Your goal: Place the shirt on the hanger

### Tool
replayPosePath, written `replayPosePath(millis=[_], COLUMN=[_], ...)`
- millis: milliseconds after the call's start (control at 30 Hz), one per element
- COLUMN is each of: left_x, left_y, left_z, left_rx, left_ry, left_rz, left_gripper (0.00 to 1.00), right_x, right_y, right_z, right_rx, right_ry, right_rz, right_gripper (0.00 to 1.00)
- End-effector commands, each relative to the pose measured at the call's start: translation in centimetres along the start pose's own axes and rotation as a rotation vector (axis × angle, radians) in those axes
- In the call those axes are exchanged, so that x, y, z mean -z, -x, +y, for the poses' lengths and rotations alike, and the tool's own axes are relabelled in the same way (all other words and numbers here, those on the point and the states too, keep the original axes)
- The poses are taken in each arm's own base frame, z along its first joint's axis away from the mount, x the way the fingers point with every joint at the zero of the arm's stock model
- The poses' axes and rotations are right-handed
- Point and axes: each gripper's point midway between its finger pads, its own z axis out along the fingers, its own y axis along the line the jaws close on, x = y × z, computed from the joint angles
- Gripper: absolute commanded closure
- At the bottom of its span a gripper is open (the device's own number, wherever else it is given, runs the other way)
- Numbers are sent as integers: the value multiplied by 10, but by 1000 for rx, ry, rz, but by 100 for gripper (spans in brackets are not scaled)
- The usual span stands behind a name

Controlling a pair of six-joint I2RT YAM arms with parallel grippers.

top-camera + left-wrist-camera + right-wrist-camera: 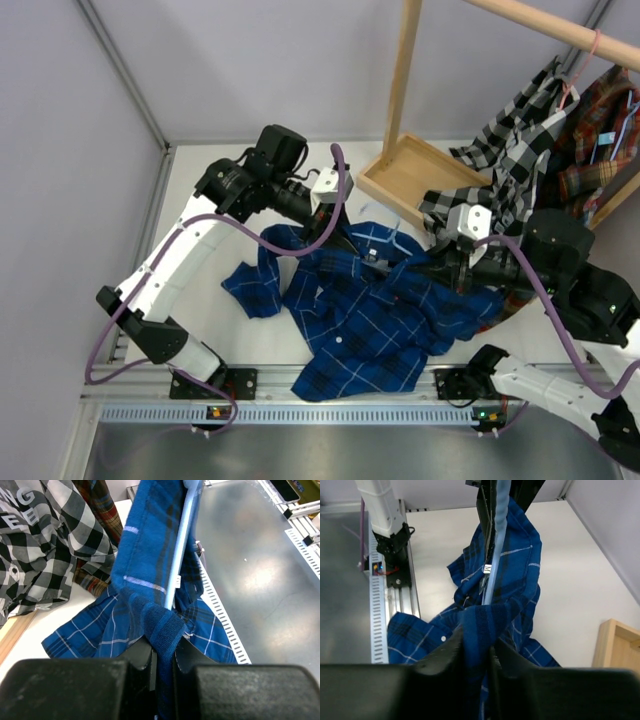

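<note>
The dark blue plaid shirt (365, 315) lies crumpled on the white table, lifted at its upper edge between the two arms. My left gripper (335, 222) is shut on a fold of the shirt (150, 560), seen in the left wrist view (164, 650). The light-blue hanger wire (181, 545) runs from that fold up inside the cloth. My right gripper (455, 268) is shut on another fold of the shirt (520, 580), seen in the right wrist view (476, 645). The hanger wire (495, 555) rises just beyond it. The rest of the hanger, except its hook and neck, is hidden by the shirt.
A wooden rack base (415, 175) with an upright pole (403, 70) stands at the back right. A black-and-white checked shirt (515, 150) and a red-brown plaid shirt (600, 130) hang from its rail, with a pink hanger (592, 48). A metal rail (300, 412) runs along the near edge.
</note>
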Motion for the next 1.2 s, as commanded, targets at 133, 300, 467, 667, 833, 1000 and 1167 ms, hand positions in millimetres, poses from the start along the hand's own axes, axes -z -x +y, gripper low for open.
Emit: replayPosePath(millis=[133, 300, 467, 667, 833, 1000, 1167], left_x=[10, 23, 63, 184, 257, 264, 238], left_y=[22, 44, 75, 109, 62, -18, -89], left_z=[-13, -3, 48, 30, -20, -46, -36], left_rx=[-83, -63, 15, 84, 203, 289, 367], left_ry=[25, 113, 559, 1226, 1591, 1704, 1694], left_rz=[-24, -31, -84, -355, -502, -481, -369], left_gripper=[100, 56, 2, 2, 2, 2, 2], right_x=[8, 22, 36, 38, 64, 102, 127], right_y=[18, 38, 48, 49, 70, 97, 105], right_z=[-8, -18, -41, -79, -125, -151, -169], right_rx=[49, 39, -16, -157, -326, -382, -412], right_ry=[-54, -162, -326, -524, -810, -1025, -1197], right_rz=[-62, -163, -242, -227, -287, -340, -347], right_gripper=[100, 100, 100, 100, 100, 100, 100])
